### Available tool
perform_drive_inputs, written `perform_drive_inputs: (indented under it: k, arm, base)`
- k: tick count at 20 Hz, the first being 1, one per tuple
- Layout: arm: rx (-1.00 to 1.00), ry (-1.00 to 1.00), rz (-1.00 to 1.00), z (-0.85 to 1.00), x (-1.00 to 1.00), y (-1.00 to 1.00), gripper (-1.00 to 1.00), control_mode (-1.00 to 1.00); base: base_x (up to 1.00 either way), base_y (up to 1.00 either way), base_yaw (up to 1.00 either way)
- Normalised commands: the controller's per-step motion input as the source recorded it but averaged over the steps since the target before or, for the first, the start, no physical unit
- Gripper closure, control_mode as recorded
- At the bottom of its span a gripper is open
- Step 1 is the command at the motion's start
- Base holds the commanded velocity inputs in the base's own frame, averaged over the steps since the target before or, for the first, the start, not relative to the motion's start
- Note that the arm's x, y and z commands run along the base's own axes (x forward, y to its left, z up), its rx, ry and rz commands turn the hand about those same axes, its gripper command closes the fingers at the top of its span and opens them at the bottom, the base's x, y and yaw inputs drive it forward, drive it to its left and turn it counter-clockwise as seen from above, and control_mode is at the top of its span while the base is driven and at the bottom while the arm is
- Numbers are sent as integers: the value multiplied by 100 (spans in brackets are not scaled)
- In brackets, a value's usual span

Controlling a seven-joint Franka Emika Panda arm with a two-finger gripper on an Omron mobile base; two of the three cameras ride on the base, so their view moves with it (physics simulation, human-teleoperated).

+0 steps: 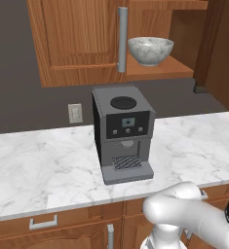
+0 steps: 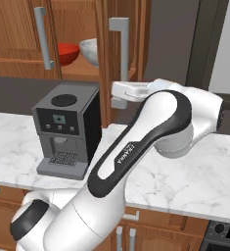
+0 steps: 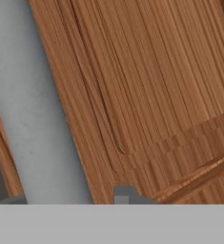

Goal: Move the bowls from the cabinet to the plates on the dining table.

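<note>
- Bowls sit side by side on the shelf of the open cabinet [image 1: 82, 44] above the counter: a marbled bowl [image 1: 150, 50] and a red bowl [image 2: 66, 53], two in all.
- Both look rigid and glossy, probably ceramic: likely slippery, moderately heavy and chippable.
- Best hold, I judge, is a pinch over the rim wall, one finger inside and one outside.
- The gripper [image 2: 118, 97] is at the lower end of the door's bar handle [image 2: 119, 54]; the hand view shows that grey bar against wood grain.
- Whether its jaws are spread or pinching the bar, I cannot tell.
- One coffee machine [image 1: 123, 132] stands on the marble counter [image 1: 38, 165].
</note>
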Motion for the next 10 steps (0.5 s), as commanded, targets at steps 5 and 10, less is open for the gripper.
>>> perform_drive_inputs:
  k: [5, 10]
  arm:
    - [0, -5, 8, -28, 39, -31, 100, -100]
    - [0, -5, 8, -29, 39, -30, 100, -100]
  base:
    - [0, 0, 0]
    - [0, 0, 0]
